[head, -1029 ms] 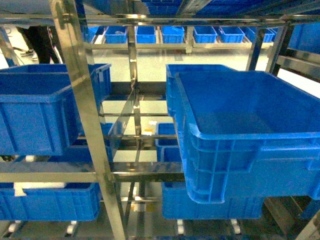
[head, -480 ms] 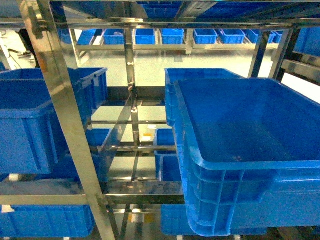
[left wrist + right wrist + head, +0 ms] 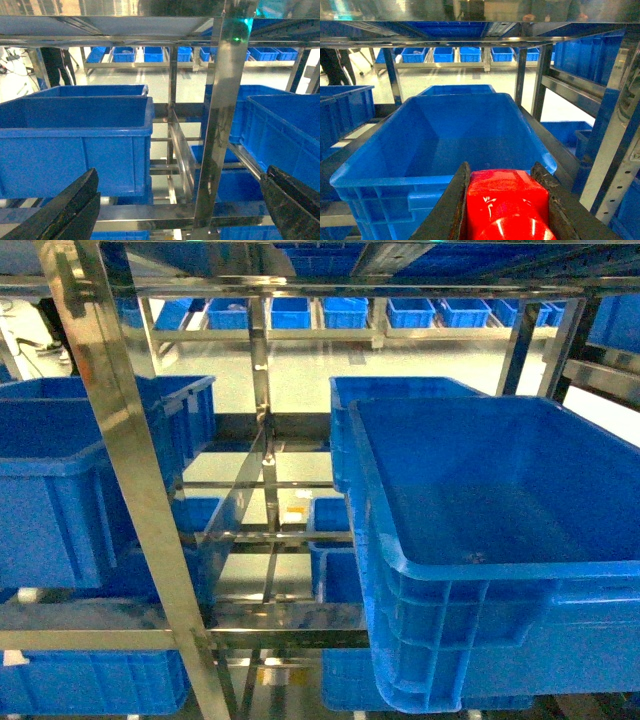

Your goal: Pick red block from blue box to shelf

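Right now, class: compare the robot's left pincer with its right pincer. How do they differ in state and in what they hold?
The left pincer is open, its dark fingers spread wide apart at the view's edges; the right pincer is shut on the red block. The left pincer holds nothing, facing a steel shelf post; the right pincer hangs before a blue crate. Both have dark fingers and face the shelf.

Beyond the rack's posts we see a pale, glossy floor (image 3: 420,362) that catches bright overhead light. Across that floor, at the far side, a long low metal rack (image 3: 330,335) carries a row of small blue bins (image 3: 346,310). To the left of that far rack we make out a person's dark-trousered legs (image 3: 56,64) standing on the floor.
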